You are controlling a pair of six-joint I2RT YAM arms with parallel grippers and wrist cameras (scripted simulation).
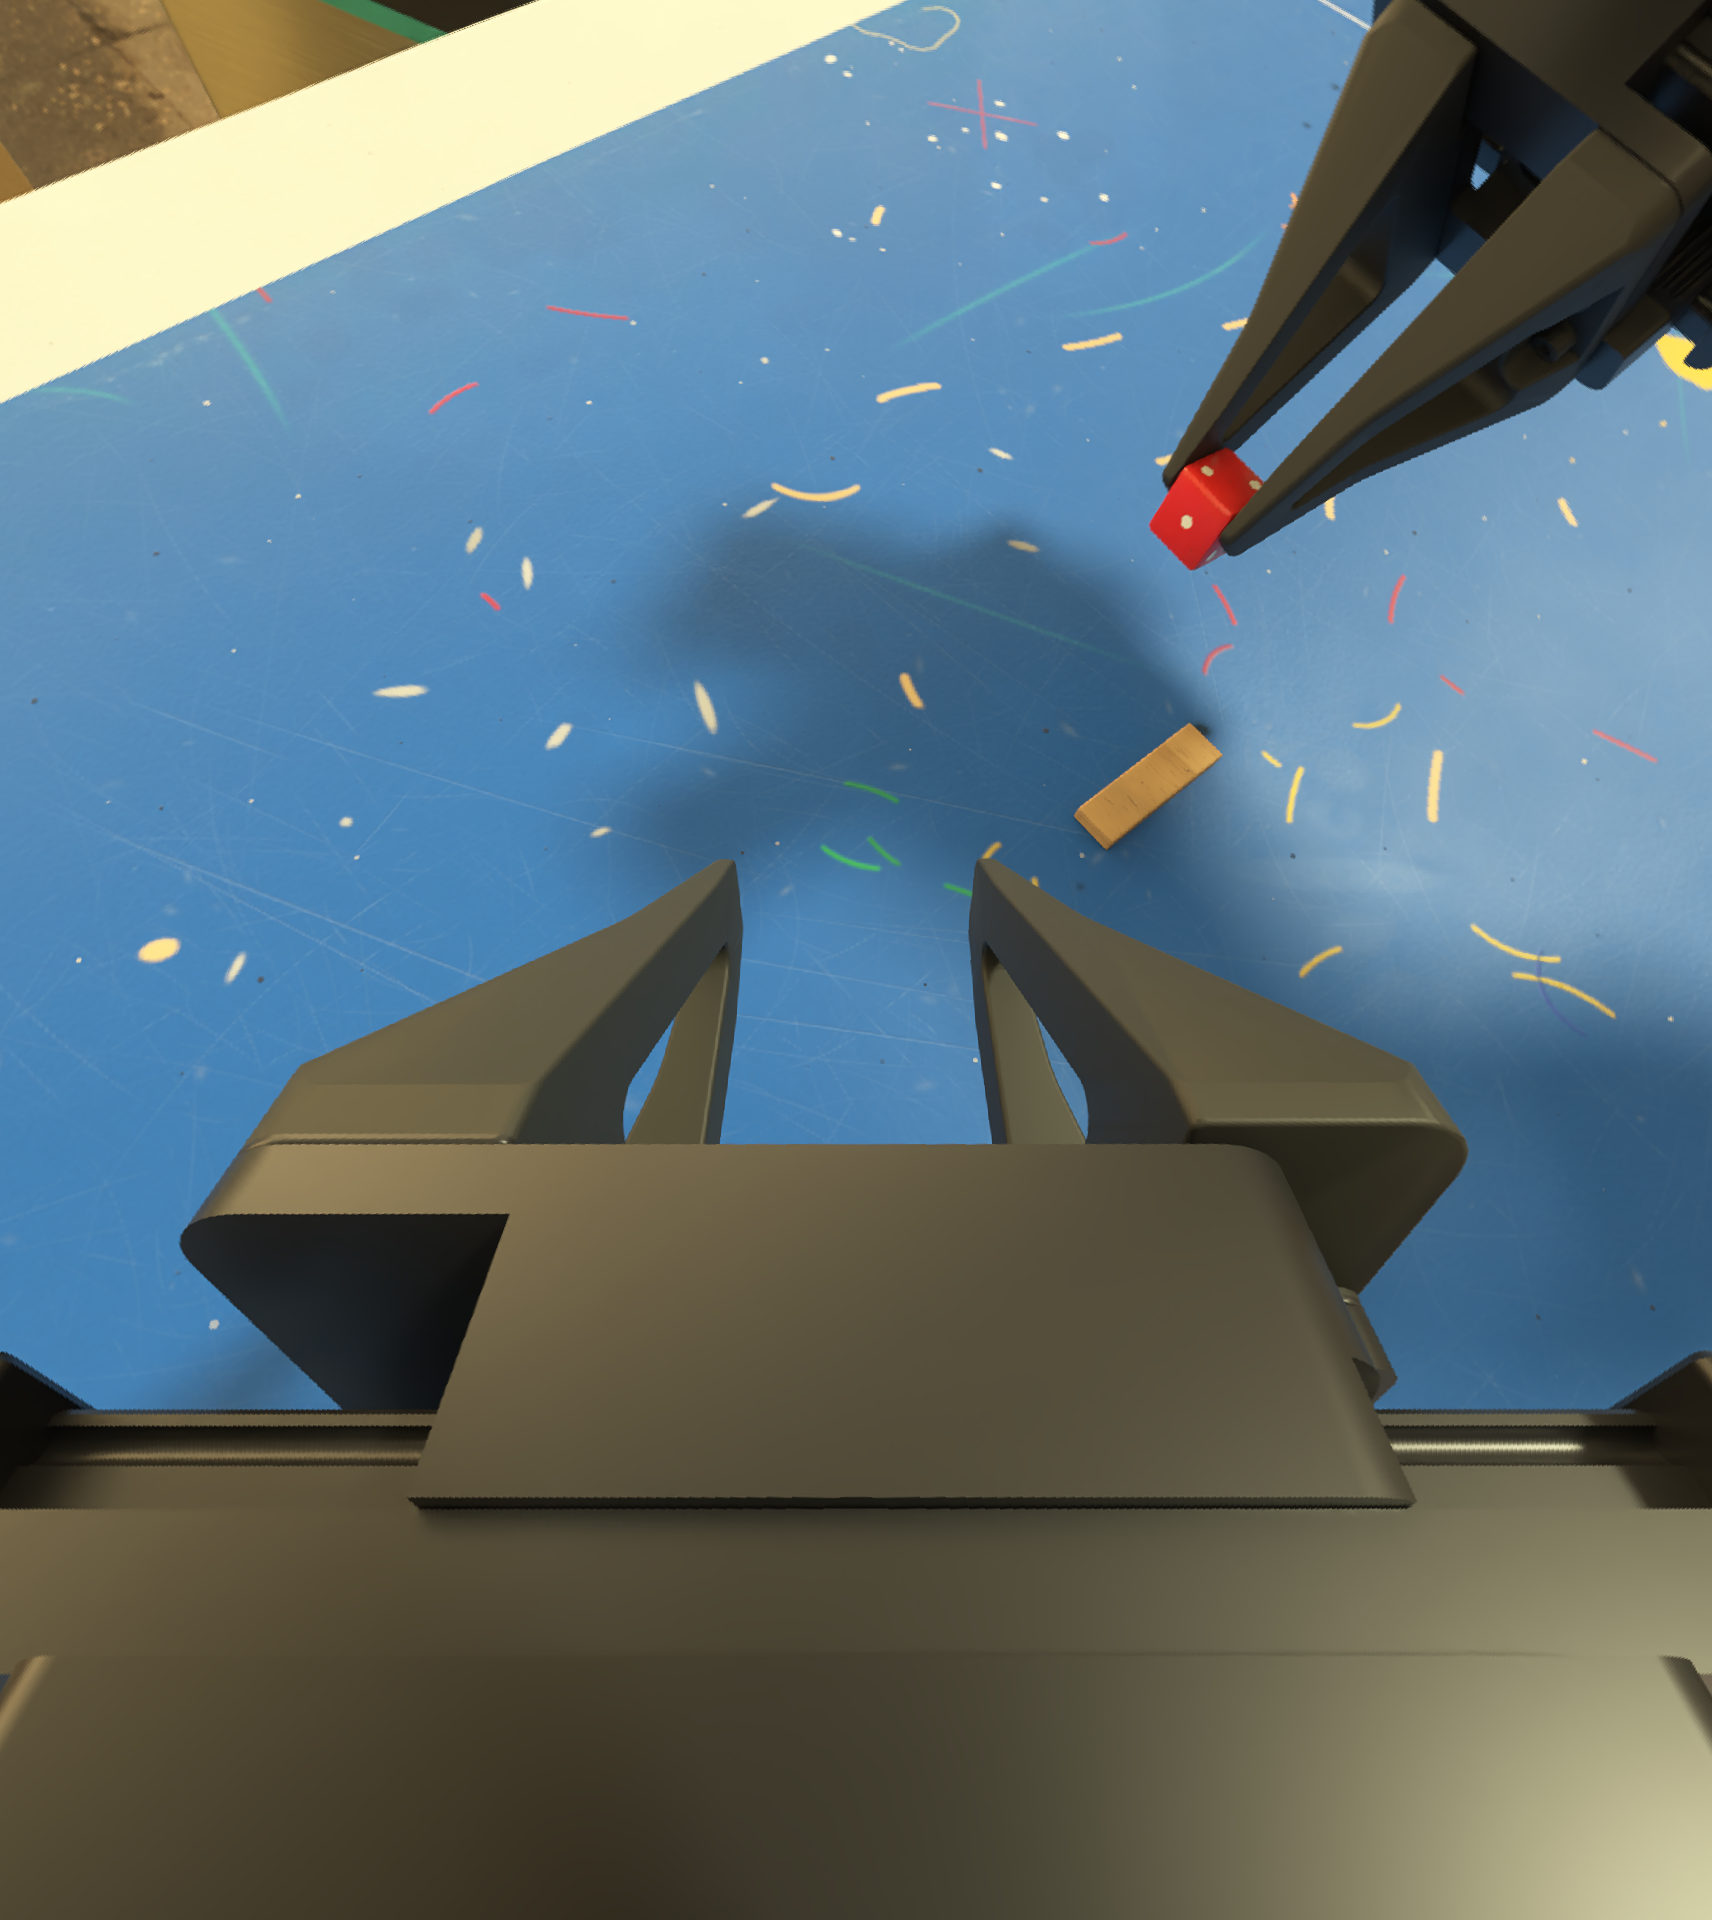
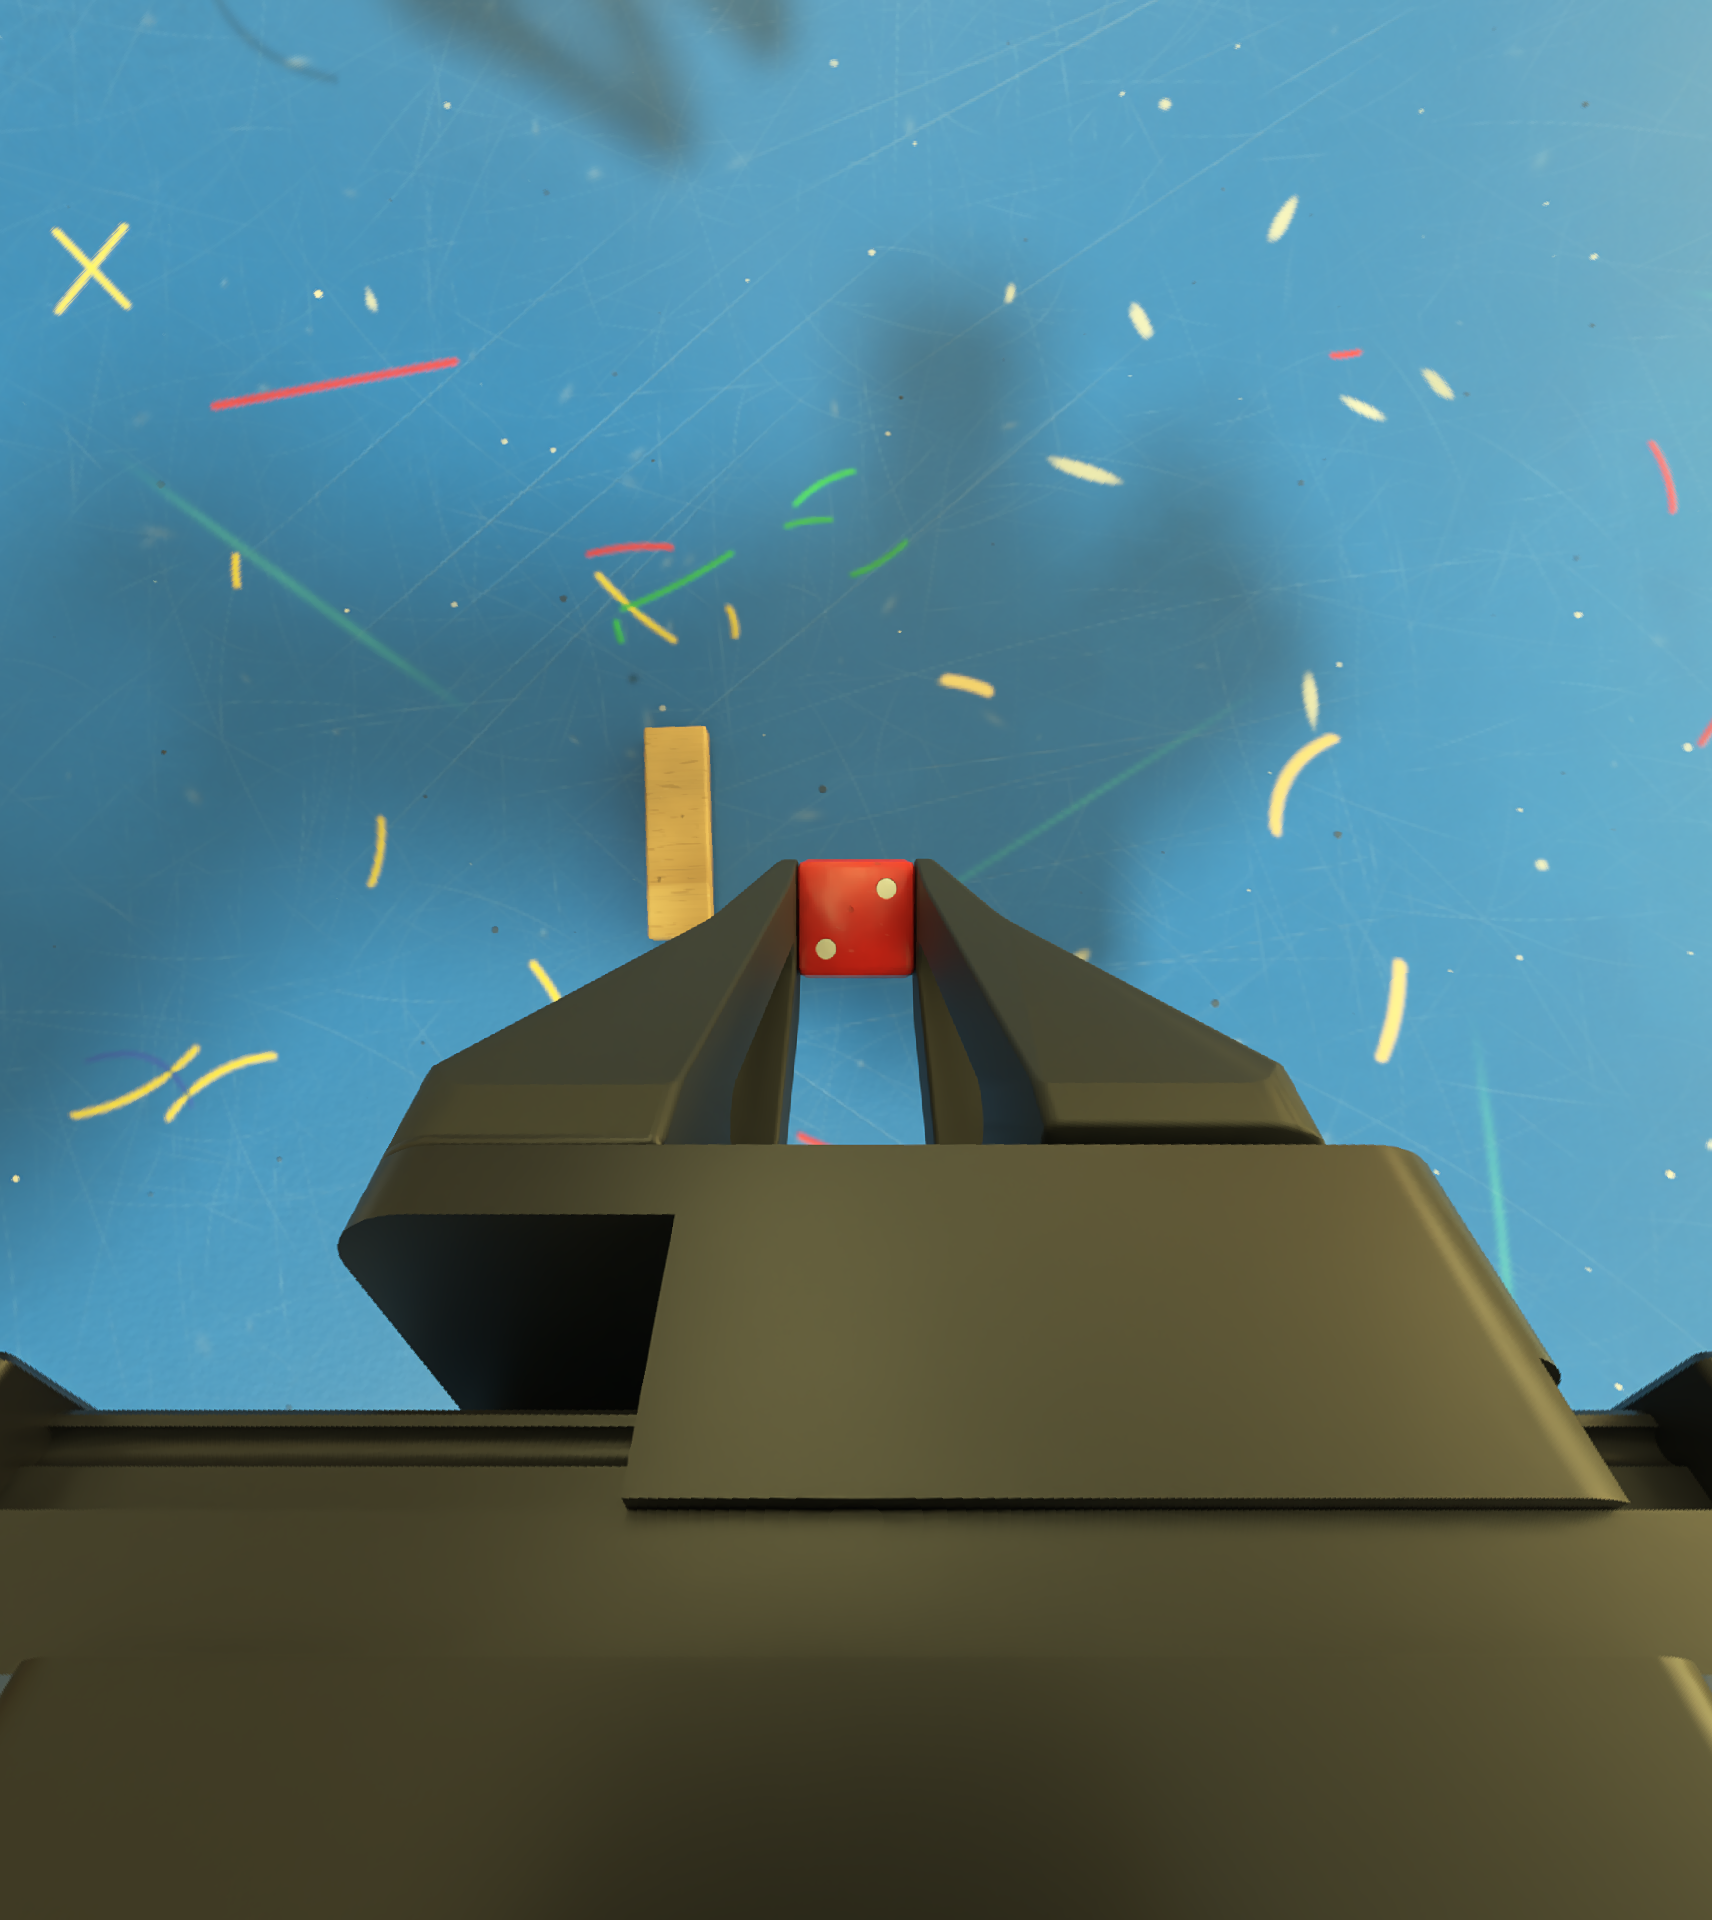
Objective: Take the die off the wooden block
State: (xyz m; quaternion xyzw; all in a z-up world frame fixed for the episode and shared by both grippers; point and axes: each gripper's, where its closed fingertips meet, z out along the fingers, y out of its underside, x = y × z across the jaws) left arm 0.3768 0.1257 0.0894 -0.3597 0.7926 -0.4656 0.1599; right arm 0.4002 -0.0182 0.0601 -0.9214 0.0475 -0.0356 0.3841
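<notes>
Gripping the small red die (image 2: 854, 916) between its dark matte fingertips, the right pincer (image 2: 854, 920) has the cube clamped, two pale pips showing on the near face. Off the block it is! The wooden block (image 2: 677, 831), a slim pale slab with fine grain, lies flat on the scuffed blue surface (image 2: 1454, 623) at about ten o'clock from the die. The left pincer (image 1: 854, 878) hangs wide apart and empty, with the block (image 1: 1148, 785) at two o'clock from its tips.

Matte olive-brown left gripper (image 1: 854, 883): two tapered wedge fingers with triangular cutouts, blocky housing, ribbed slide rail. Right gripper (image 2: 855, 920) identical.
</notes>
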